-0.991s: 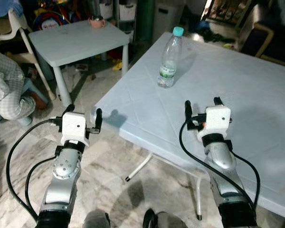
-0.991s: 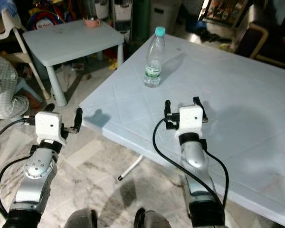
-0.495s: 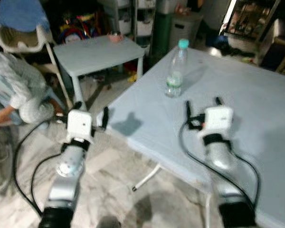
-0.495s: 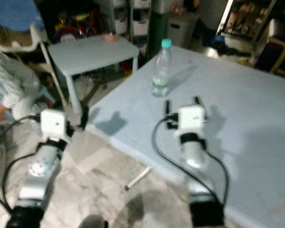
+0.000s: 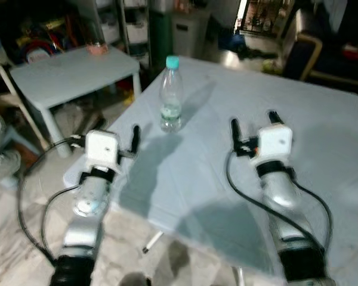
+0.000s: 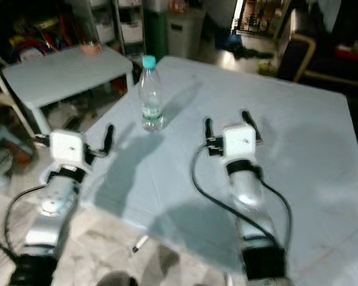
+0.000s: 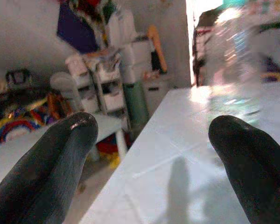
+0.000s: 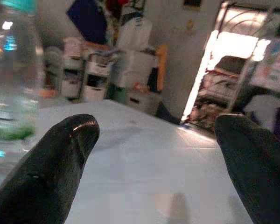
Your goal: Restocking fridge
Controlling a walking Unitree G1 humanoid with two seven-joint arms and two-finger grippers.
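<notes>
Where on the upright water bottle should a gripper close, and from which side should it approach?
Probably the bottle's straight middle, above the label, approached level from the robot's side. It stands upright and alone on the table, its near face open. The left gripper and right gripper are both open, short of it, the bottle nearer the left.

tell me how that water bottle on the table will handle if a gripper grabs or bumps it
The water bottle stands tall and narrow on the smooth table, so a high bump would probably tip it, then let it roll. Its clear thin walls look likely to flex under a squeeze. How full it is cannot be told, so weight is uncertain.
</notes>
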